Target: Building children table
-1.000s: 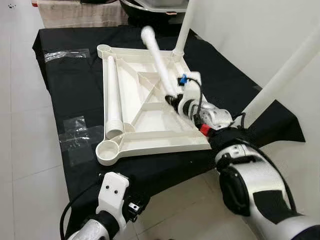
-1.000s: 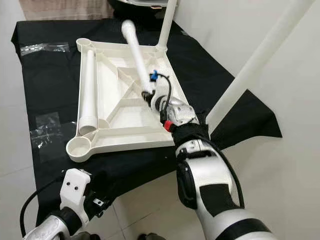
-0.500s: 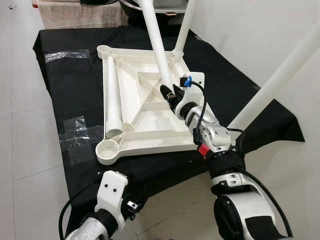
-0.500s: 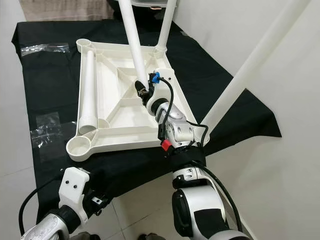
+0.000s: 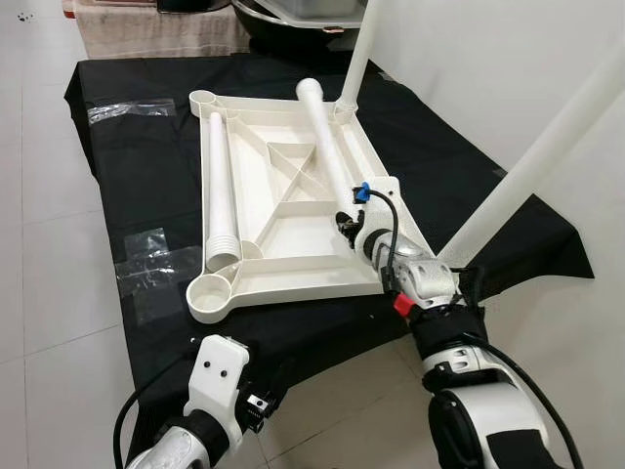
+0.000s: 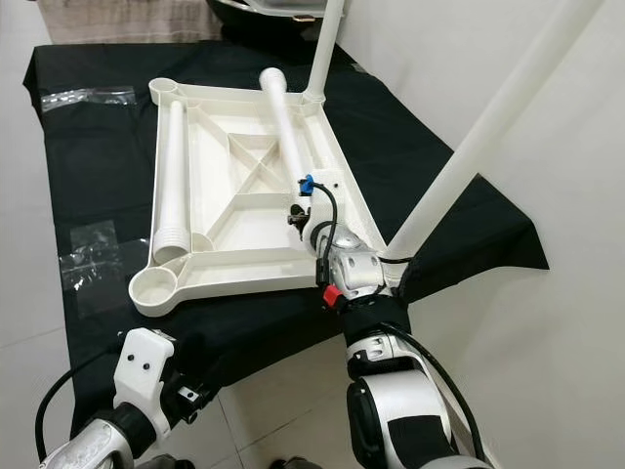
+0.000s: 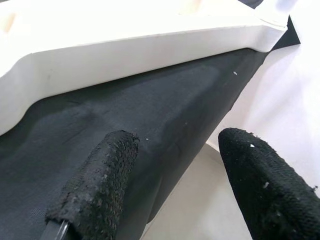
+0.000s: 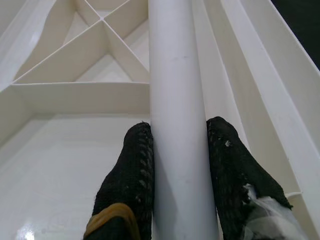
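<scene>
Black cloth-covered table (image 5: pixel 146 176) supports inverted white plastic tabletop (image 5: pixel 283 264). White plastic tube leg (image 5: pixel 327 151) clamped between fingers (image 8: pixel 127 170) of right gripper (image 5: pixel 344 221); leg lowered since earlier frame, from steep tilt to near-flat over tabletop ribs. Second ribbed-end white leg (image 5: pixel 222 191) laid inside tabletop. Left gripper (image 7: pixel 175 185) held open beside table edge, nothing grasped.

The right gripper (image 8: pixel 178 165) squeezed a long white table leg (image 8: pixel 175 90) between its two black fingers (image 8: pixel 129 175). Under the leg was the white upside-down tabletop (image 8: pixel 75 145), with thin ribs (image 8: pixel 80 60) that crossed and made triangle shapes.
</scene>
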Robot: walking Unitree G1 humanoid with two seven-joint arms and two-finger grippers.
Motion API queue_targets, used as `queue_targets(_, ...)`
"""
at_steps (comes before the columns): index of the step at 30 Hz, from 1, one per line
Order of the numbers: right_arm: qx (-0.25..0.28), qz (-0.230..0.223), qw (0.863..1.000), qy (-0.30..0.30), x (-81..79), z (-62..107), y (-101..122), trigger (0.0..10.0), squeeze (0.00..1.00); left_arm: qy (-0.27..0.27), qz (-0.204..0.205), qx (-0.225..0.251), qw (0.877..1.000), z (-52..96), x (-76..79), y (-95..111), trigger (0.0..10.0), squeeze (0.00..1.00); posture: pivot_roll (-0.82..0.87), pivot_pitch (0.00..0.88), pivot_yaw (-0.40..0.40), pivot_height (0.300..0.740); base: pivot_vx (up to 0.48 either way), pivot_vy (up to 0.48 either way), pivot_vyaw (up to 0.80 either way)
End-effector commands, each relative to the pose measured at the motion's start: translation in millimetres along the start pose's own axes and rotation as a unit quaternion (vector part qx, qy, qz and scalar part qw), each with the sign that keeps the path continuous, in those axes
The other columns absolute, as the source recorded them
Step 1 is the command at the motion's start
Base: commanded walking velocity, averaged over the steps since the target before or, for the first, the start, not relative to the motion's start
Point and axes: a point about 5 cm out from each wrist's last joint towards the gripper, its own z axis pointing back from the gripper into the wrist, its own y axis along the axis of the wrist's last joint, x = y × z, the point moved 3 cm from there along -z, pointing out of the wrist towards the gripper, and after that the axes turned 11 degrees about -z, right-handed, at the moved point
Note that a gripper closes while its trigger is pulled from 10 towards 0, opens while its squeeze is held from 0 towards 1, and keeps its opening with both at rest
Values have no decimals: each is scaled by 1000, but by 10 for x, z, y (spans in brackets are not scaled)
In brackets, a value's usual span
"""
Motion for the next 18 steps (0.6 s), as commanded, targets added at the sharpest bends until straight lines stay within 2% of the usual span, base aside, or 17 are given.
queue_targets(1, -3, -4, 1000, -9, 44, 13, 0, 0, 0, -10, 6, -6, 1000, 8, 48, -40, 10000, 0, 78, 90, -172, 740, 0, 0, 0)
queue_targets(3, -8, -4, 1000, -11, 40, 12, -1, 0, 0, -10, 6, -6, 1000, 7, 49, -40, 10000, 0, 78, 90, -172, 740, 0, 0, 0)
queue_targets(4, -10, -2, 1000, -11, 32, 10, 1, 2706, 0, -10, 6, -6, 1000, 6, 47, -38, 10000, 0, 77, 92, -172, 740, 0, 0, 0)
queue_targets(9, -12, -2, 1000, -12, 26, 11, 4, 2706, 0, -9, 6, -5, 1000, 6, 46, -37, 10000, 0, 77, 92, -172, 740, 0, 0, 0)
queue_targets(10, -14, 0, 1000, -12, 16, 11, 3, 10000, 0, -9, 6, -5, 1000, 6, 44, -37, 10000, 0, 77, 92, -172, 740, 0, 0, 0)
queue_targets(13, -20, 0, 1000, -10, 7, 13, 0, 10000, 0, -8, 6, -6, 1000, 6, 43, -38, 10000, 0, 75, 95, -172, 740, 0, 0, 0)
queue_targets(14, -22, 3, 1000, -12, 12, 15, 3, 10000, 267, -8, 6, -6, 1000, 6, 43, -38, 10000, 0, 75, 95, -172, 740, 0, 0, 0)
queue_targets(15, -22, 3, 1000, -12, 12, 15, 3, 10000, 267, -8, 6, -6, 1000, 6, 43, -38, 10000, 0, 75, 95, -172, 740, 0, 0, 0)
queue_targets(16, -22, 7, 1000, -14, 19, 16, 10, 10000, 1000, -7, 6, -6, 1000, 5, 42, -38, 10000, 0, 75, 100, -173, 740, 0, 0, 0)
queue_targets(18, -20, 7, 1000, -13, 17, 18, 20, 10000, 1000, -7, 6, -6, 1000, 4, 40, -37, 10000, 0, 75, 101, -174, 740, 0, 0, 0)
